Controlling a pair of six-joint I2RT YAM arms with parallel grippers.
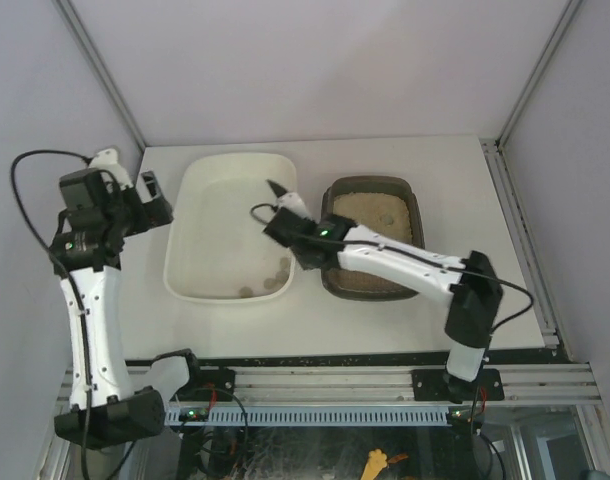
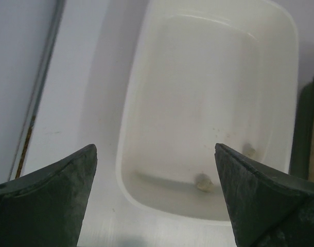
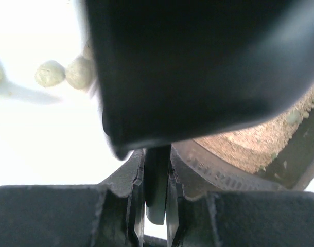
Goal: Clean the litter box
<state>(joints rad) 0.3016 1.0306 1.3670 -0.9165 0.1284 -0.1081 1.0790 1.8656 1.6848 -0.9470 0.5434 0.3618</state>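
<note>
The litter box (image 1: 371, 208), a dark tray of beige sand, sits right of the middle; its rim (image 3: 219, 172) and sand also show in the right wrist view. My right gripper (image 1: 291, 210) (image 3: 157, 175) is shut on the handle of a black scoop (image 1: 278, 188) (image 3: 198, 62). The scoop is held over the right edge of the cream-white tub (image 1: 185, 210), beside the box. A few pale clumps (image 1: 275, 275) (image 3: 50, 73) lie in the tub. My left gripper (image 1: 155, 197) (image 2: 154, 149) hangs open and empty left of the tub (image 2: 127, 103).
The tub and litter box stand side by side, almost touching. Two clumps (image 2: 202, 181) rest near the tub's near wall. The litter box edge (image 2: 306, 139) shows at the far right. A metal rail (image 1: 385, 380) runs along the table's near edge, and frame posts stand at the back corners.
</note>
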